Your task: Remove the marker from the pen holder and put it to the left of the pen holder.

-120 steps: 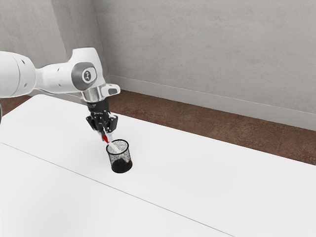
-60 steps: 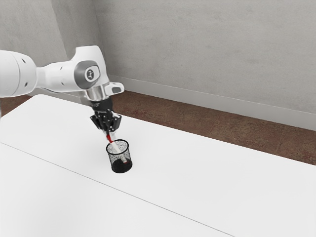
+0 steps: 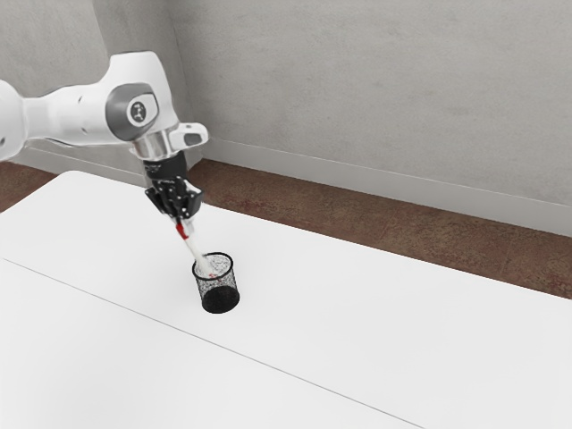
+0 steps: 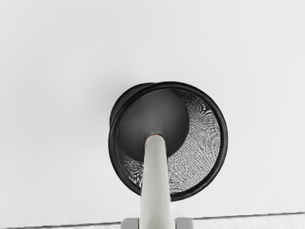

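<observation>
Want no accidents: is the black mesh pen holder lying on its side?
No, the pen holder stands upright, base down on the white table.

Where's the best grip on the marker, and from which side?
Near the red upper part of the marker, from above, pinched across its slim barrel, as my gripper holds it: that end leans clear above the rim of the pen holder, while the lower end is inside.
</observation>
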